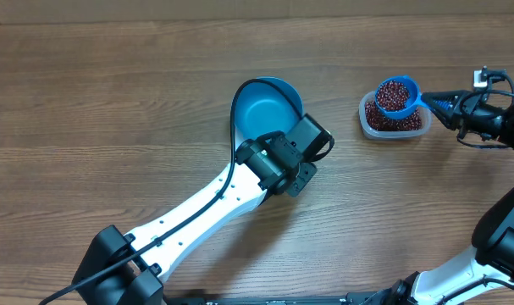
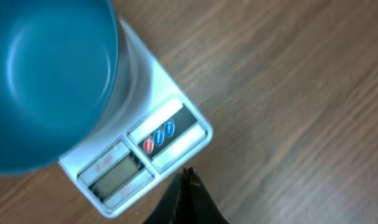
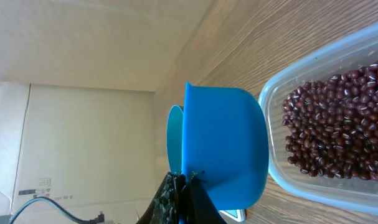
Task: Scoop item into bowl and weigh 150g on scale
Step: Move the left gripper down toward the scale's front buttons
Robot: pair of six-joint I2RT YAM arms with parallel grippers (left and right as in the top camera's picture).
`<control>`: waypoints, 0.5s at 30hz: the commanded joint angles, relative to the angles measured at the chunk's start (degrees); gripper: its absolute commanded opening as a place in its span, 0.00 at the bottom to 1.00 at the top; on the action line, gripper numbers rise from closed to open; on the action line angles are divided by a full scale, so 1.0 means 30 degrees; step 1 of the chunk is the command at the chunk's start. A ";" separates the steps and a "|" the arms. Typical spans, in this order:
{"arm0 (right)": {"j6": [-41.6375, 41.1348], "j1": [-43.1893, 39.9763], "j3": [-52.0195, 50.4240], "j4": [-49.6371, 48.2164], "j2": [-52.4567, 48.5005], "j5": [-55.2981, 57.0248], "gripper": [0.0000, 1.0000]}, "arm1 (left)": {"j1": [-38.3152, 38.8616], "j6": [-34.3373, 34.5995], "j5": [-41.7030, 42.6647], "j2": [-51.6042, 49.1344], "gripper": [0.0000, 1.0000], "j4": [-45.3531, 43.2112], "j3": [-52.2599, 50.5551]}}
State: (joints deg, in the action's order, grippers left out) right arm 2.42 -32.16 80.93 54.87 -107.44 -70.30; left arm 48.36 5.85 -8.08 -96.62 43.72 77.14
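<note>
The blue bowl (image 1: 263, 108) (image 2: 45, 81) stands empty on the white scale (image 2: 145, 140). In the overhead view the bowl and my left arm hide the scale. My left gripper (image 2: 187, 175) (image 1: 292, 169) is shut on nothing, its tips just off the scale's button edge. A small blue scoop (image 1: 397, 95) (image 3: 225, 149) heaped with red-brown beans hangs over the clear tub (image 1: 417, 129) (image 3: 282, 174). My right gripper (image 1: 434, 102) (image 3: 185, 179) is shut on the scoop's handle. More beans (image 3: 338, 121) fill the tub.
Bare wooden table surrounds everything. A tan wall and a cardboard box (image 3: 64, 143) lie beyond the table's far edge in the right wrist view. My left arm (image 1: 197, 207) stretches across the front middle.
</note>
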 commanded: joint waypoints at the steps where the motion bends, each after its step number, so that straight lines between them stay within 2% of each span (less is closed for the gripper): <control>1: 0.0233 -0.0036 -0.0095 -0.0051 -0.0080 -0.0896 0.04 | 0.0022 0.0153 -0.0291 0.0211 0.04 -0.1705 -0.1362; 5: 0.0240 -0.0036 -0.0095 -0.0117 -0.0080 -0.0896 0.04 | 0.0015 -0.0546 -0.0299 0.0211 0.04 -0.3177 -0.2688; 12: 0.0240 -0.0036 -0.0095 -0.0051 -0.0080 -0.0896 0.04 | 0.0015 -0.0874 -0.0299 0.0211 0.04 -0.3876 -0.3191; 15: 0.0233 -0.0022 -0.0095 -0.0036 -0.0080 -0.0896 0.04 | -0.0029 -0.1115 -0.0342 0.0211 0.04 -0.5719 -0.4350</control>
State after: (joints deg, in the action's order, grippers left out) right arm 2.44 -32.16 80.93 54.94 -107.44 -70.32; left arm 48.36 4.29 -8.45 -96.57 29.71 67.20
